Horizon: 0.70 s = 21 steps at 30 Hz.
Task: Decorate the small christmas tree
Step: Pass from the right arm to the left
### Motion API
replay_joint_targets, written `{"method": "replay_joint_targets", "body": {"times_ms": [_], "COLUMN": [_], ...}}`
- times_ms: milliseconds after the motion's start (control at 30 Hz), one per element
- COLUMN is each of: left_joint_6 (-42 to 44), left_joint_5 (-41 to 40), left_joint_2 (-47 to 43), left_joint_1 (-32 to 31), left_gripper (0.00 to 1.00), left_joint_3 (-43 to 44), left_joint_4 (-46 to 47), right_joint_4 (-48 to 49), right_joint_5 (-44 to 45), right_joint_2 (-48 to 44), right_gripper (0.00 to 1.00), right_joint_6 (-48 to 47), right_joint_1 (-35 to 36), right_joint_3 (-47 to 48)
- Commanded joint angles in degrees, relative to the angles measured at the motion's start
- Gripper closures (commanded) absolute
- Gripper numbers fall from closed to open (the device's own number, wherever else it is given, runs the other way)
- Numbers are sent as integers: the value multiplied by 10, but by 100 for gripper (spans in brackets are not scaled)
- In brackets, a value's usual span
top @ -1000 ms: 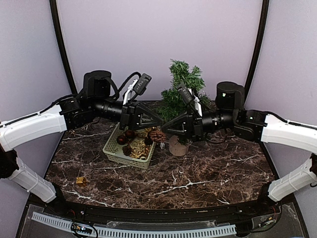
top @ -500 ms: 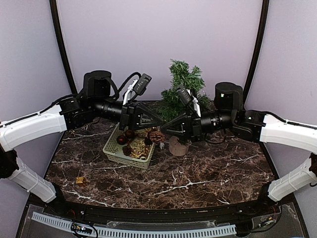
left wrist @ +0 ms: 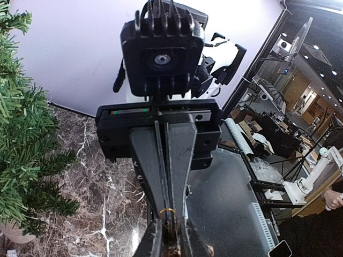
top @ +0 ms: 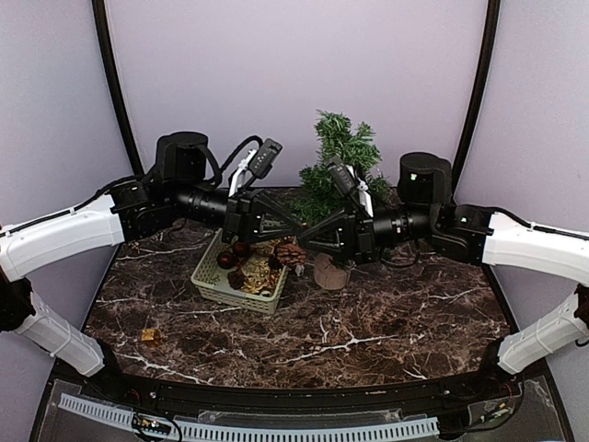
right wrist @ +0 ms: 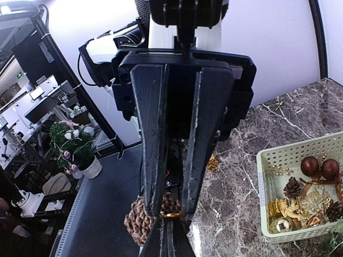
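Tool meets tool, tip to tip, above the bench. The left tool grasps a pine cone. The right tool is partly open at its gold loop, though whether it pinches the loop is unclear. The small christmas tree stands upright just behind and right of the tips, nearer the right tool, which partly hides its lower branches.

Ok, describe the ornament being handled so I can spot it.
Find the small christmas tree, then the pale green basket to its left. Between them, where the left gripper and right gripper meet, hangs a brown pinecone with a gold loop, the only ornament in a grip.
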Motion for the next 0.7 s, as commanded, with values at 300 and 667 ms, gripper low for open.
{"method": "replay_joint_targets", "body": {"times_ms": [300, 667], "left_joint_6": [-3, -15], "left_joint_5": [24, 47], "left_joint_2": [-4, -22], "left_joint_1": [-2, -1], "left_gripper": [86, 100], "left_joint_3": [9, -9], "left_joint_4": [16, 48], "right_joint_4": [36, 33], "right_joint_5": [-10, 7], "right_joint_2": [2, -1], "right_gripper": [100, 100], "right_joint_6": [6, 3], "right_joint_1": [5, 5], "right_joint_3": [14, 9]}}
